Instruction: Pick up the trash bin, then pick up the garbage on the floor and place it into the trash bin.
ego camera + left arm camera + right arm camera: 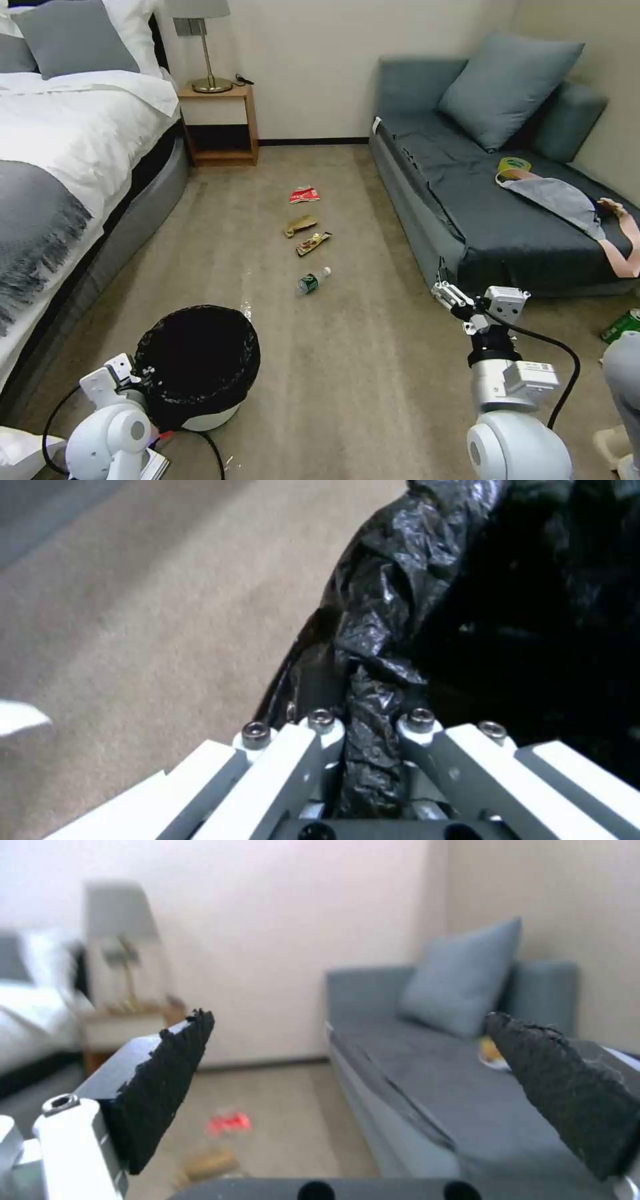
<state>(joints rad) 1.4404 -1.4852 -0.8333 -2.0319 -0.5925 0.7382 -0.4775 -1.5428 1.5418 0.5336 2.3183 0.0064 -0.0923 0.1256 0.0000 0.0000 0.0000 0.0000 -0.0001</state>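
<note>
The trash bin (200,373), white with a crinkly black bag over its rim, is at the lower left on the floor (373,373). My left gripper (137,377) is shut on the bin's left rim; in the left wrist view its fingers (313,760) pinch the folded bag (370,750). The garbage lies in a row mid-carpet: a red-and-white packet (305,195), a brown paper wrapper (300,225), a gold-brown snack wrapper (313,243) and a small clear bottle (312,281). My right gripper (448,295) hangs open by the sofa's front corner, its black pads (167,1085) wide apart.
A bed (67,147) runs along the left and a grey sofa (467,213) along the right, leaving a carpet lane between. A nightstand (220,127) with a lamp stands at the back wall. A yellow tape roll (514,164) lies on the sofa. A green item (623,325) lies at the right edge.
</note>
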